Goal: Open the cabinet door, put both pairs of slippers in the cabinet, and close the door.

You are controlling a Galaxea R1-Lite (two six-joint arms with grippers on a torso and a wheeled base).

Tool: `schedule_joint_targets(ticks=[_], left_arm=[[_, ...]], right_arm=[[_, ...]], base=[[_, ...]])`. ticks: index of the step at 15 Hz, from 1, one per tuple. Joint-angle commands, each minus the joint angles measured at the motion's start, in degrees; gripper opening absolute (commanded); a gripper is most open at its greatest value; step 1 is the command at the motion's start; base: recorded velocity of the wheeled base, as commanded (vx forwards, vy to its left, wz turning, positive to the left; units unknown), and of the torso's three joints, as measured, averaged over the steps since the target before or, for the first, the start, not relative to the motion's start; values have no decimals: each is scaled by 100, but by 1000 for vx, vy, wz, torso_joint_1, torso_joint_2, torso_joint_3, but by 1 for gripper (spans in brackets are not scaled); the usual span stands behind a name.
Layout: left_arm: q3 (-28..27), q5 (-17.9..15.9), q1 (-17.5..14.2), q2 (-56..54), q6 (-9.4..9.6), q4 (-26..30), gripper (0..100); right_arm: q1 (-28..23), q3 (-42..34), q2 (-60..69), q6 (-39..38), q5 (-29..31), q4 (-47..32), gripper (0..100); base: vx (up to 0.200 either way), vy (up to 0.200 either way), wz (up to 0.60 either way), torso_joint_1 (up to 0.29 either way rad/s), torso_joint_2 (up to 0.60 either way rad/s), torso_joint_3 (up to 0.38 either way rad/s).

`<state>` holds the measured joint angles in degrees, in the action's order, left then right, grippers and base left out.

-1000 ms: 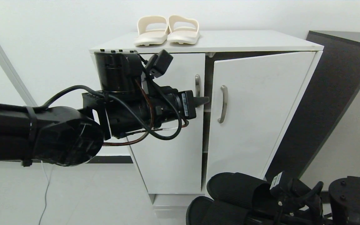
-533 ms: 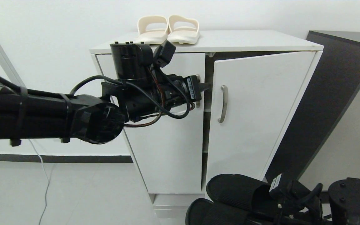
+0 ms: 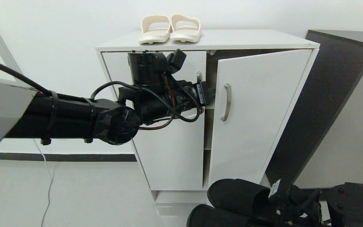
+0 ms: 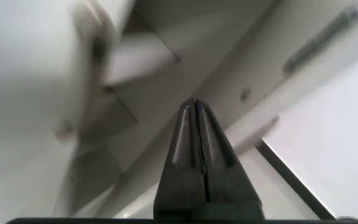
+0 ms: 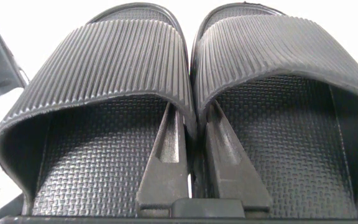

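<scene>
Now | left tool (image 4: 196,107) pressed together in gap beside ajar cabinet door (image 3: 263,126) | right tool (image 5: 192,127) clamped on black slippers (image 3: 236,195) | cream slippers (image 3: 169,29) atop cabinet (image 3: 250,37)

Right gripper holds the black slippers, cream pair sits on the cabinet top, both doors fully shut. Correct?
No. The right door is ajar, a dark gap beside the left door, as the head view shows. The right gripper holds the black slippers and the cream pair sits on the cabinet top.
</scene>
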<state>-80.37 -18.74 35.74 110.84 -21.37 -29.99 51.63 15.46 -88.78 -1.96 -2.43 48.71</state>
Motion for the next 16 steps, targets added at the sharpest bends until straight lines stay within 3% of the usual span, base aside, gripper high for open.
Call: schedule_joint_targets(ticks=[1, 3, 5, 8, 12, 16], left_arm=[[83, 10, 231, -18, 28, -16, 0], [250, 195, 574, -106, 63, -95, 0], [549, 151, 847, -53, 326, -569, 0], [637, 213, 987, 149, 309, -1158, 0], [1076, 450, 346, -572, 309, -1123, 0], [2122, 459, -481, -1925, 309, -851, 0]], right_arm=[[5, 1, -42, -6, -4, -2, 0], [14, 1, -42, -6, -4, -2, 0], [40, -8, -42, -6, -4, -2, 0], [40, 1, -42, -6, -4, 7, 0], [-30, 177, -183, -41, 269, 15, 0], [-522, 889, -992, -129, 1702, 33, 0]], base=[[-200, 0, 0, 2, 7, 2], [-200, 0, 0, 5, 2, -5], [-200, 0, 0, -2, 0, 2], [0, 0, 0, 0, 0, 0], [0, 0, 0, 0, 0, 0], [0, 0, 0, 0, 0, 0]])
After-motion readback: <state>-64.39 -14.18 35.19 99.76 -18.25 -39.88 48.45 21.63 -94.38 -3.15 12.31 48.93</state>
